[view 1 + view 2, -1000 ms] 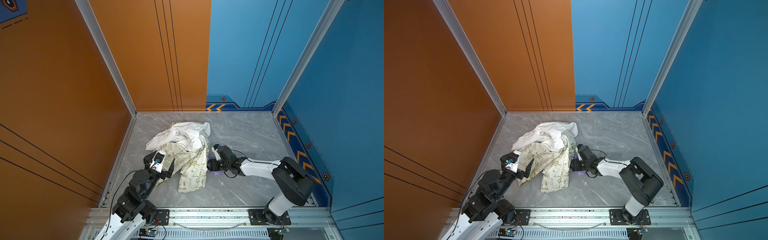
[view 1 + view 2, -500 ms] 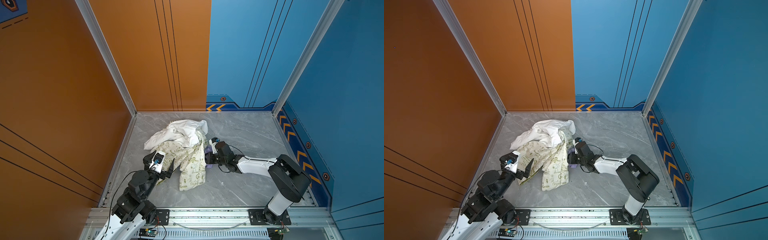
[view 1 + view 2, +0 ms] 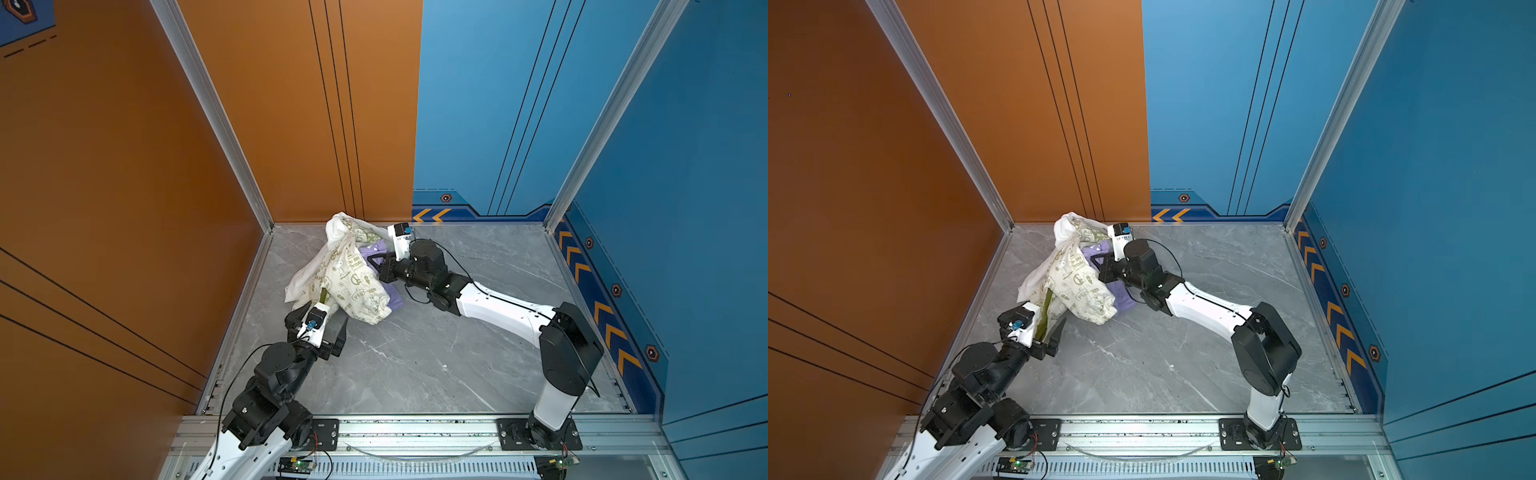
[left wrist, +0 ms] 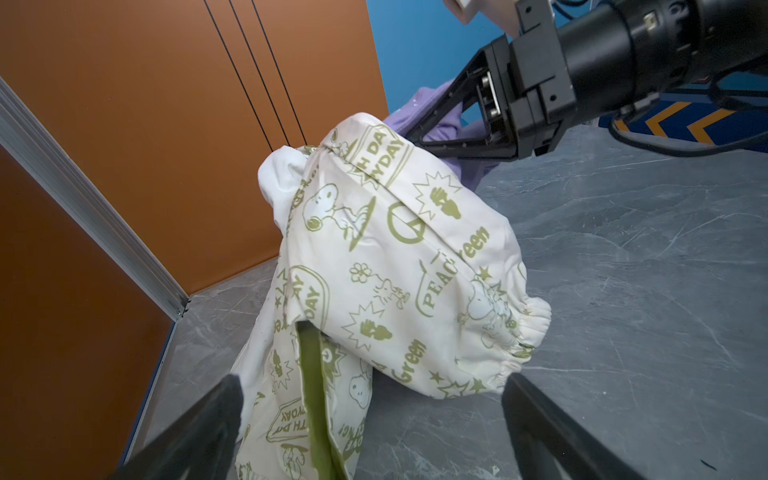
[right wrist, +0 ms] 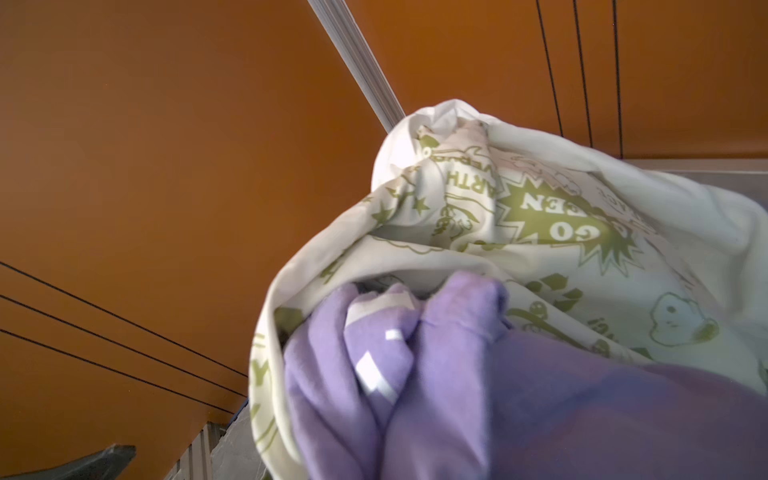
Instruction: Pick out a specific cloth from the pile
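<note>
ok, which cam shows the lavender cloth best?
Right wrist: the lavender cloth fills the foreground, folds and white markings visible, with the cream printed cloth draped over it. Both top views show only small purple patches. Left wrist shows a sliver behind the right gripper.

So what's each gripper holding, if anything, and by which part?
Right gripper: shut on the lavender cloth, at a bunched fold. Left gripper: open, holding nothing.
</note>
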